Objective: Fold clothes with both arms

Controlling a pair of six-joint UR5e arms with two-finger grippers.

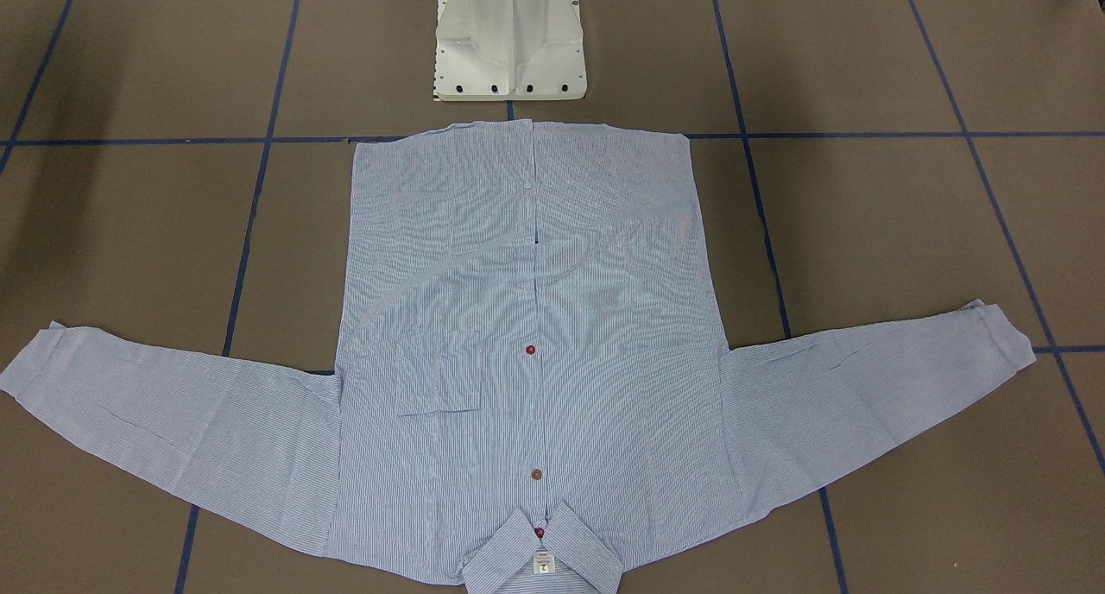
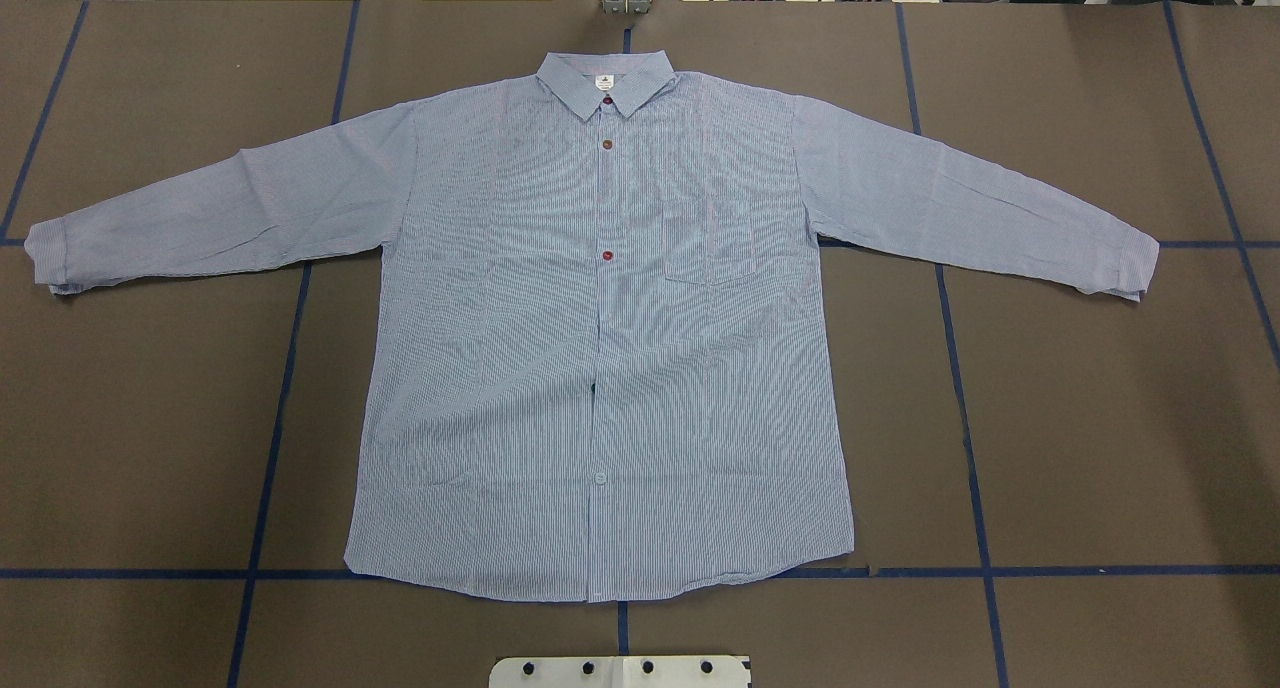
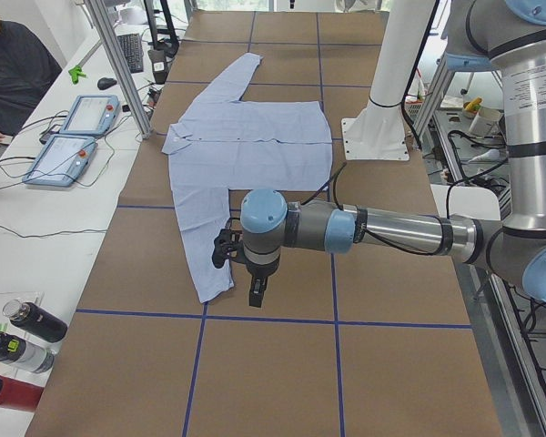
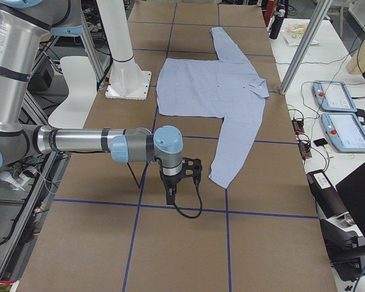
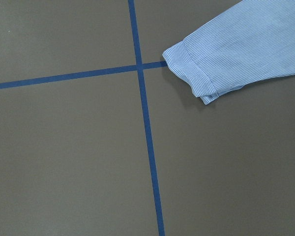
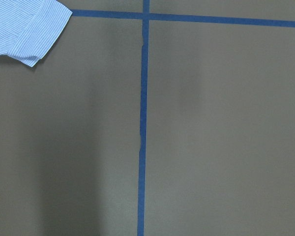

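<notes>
text: none legible | collar label (image 1: 543, 565) on shirt (image 1: 518, 335) (print too small)

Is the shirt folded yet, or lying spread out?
Spread, not folded. The shirt lies flat, front up, its sleeves stretched out to either side, collar and hem at opposite ends.

The shirt (image 2: 600, 348) is lying flat mid-frame on the table (image 2: 1100, 418) in the overhead view, collar (image 2: 605, 78) pointing to the top edge, sleeves (image 2: 230, 208) reaching left and right, pedestal base (image 2: 620, 671) sitting bottom centre below the hem (image 2: 600, 593).
</notes>
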